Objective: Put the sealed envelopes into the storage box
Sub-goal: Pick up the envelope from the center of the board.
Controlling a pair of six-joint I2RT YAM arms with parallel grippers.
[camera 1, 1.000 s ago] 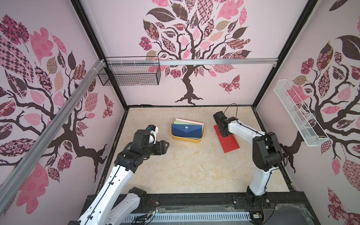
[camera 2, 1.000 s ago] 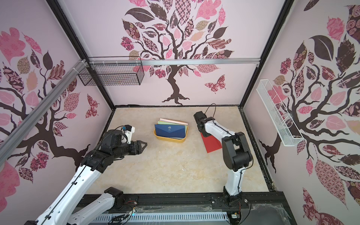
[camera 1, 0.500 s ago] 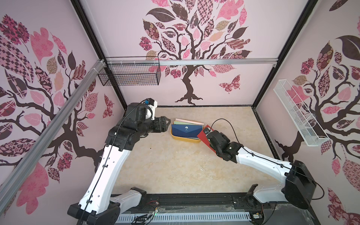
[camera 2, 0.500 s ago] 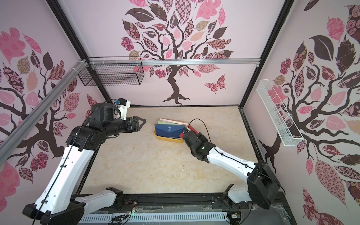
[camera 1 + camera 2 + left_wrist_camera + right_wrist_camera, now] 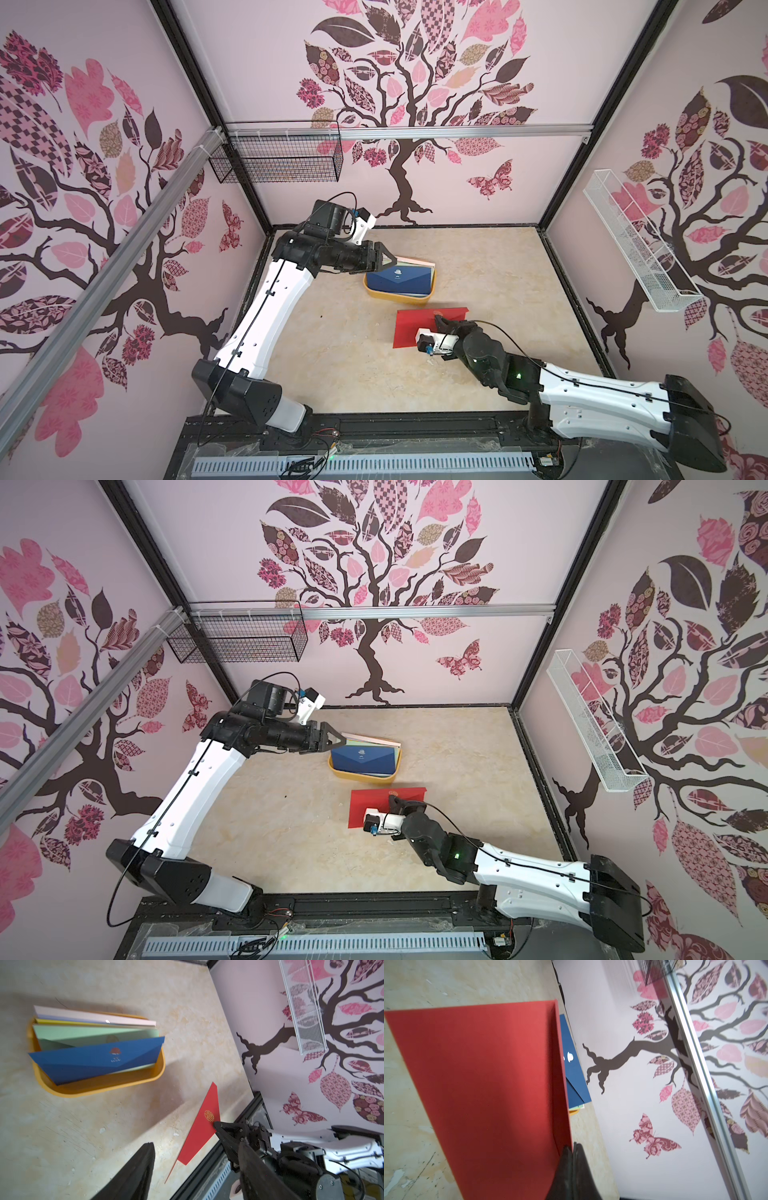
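Observation:
The yellow-orange storage box [image 5: 395, 296] [image 5: 358, 776] [image 5: 99, 1086] stands mid-table and holds several sealed envelopes leaning in a stack. A navy envelope [image 5: 401, 279] [image 5: 93, 1061] is on top, with light green, yellow, lilac and pink ones behind it. In front of the box, a red envelope [image 5: 415, 328] [image 5: 374, 804] [image 5: 199, 1132] [image 5: 488, 1084] is held tilted above the table. My right gripper [image 5: 438, 319] [image 5: 572, 1145] is shut on its edge beside the gold emblem. My left gripper [image 5: 386, 259] [image 5: 338, 739] [image 5: 195, 1142] is open and empty, over the box's far left corner.
A black wire basket [image 5: 278, 160] hangs on the back wall at the left. On the right wall is a white mesh tray [image 5: 636, 249]. A black frame rail [image 5: 374, 424] borders the table's front. Pink walls close in three sides.
My right arm swung the red envelope from the box's right side round to its front and turned it. My left gripper moved right, up to the box's corner.

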